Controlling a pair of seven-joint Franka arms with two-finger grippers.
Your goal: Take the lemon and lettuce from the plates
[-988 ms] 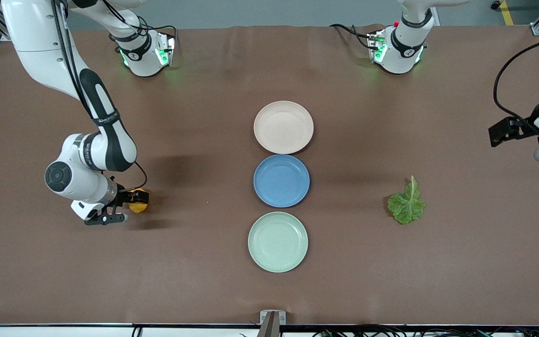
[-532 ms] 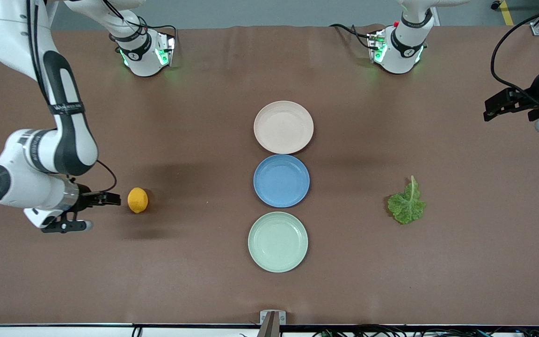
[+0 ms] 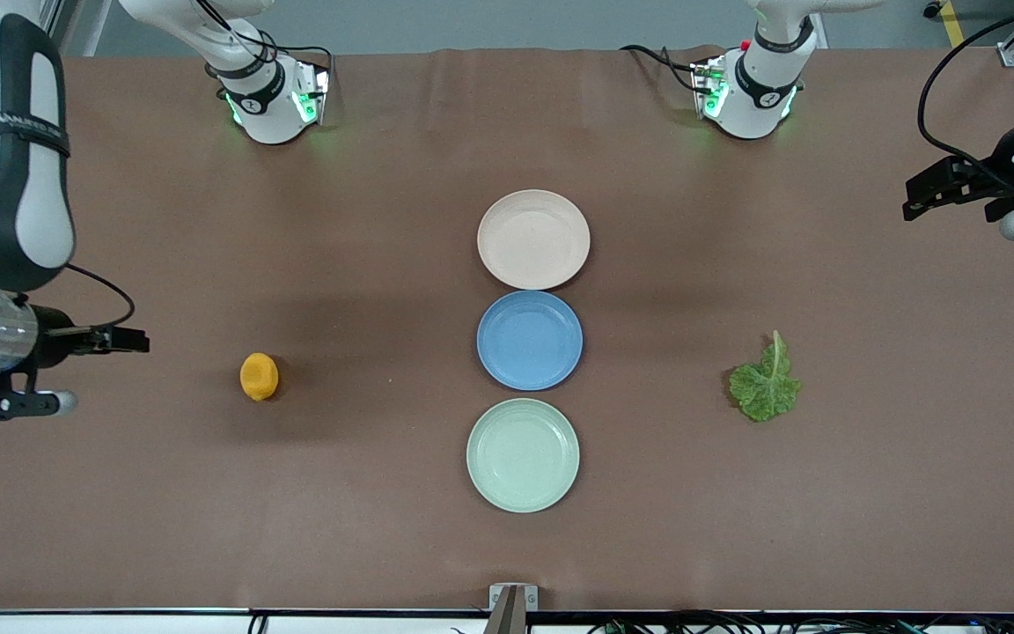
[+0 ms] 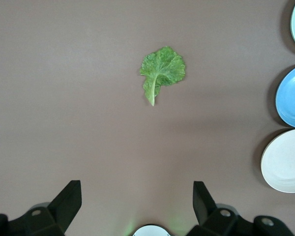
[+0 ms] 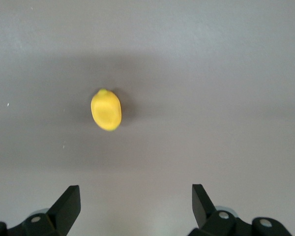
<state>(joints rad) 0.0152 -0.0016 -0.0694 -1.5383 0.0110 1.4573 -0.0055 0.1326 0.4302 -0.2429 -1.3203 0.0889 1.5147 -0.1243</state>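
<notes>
The lemon lies on the bare table toward the right arm's end, apart from every plate; it also shows in the right wrist view. The lettuce lies on the bare table toward the left arm's end, and in the left wrist view. The beige-pink plate and the mint green plate hold nothing. My right gripper is open and empty, raised over the table's right-arm end, away from the lemon. My left gripper is open and empty, raised over the left-arm end.
An empty blue plate sits between the two plates, in one row down the table's middle. The arm bases stand at the edge farthest from the front camera. The left wrist view shows the plates' edges, beige and blue.
My right gripper let go of the lemon, rose and drew back toward the right-arm end of the table. My left gripper moved slightly toward the bases. Lemon and lettuce stay put.
</notes>
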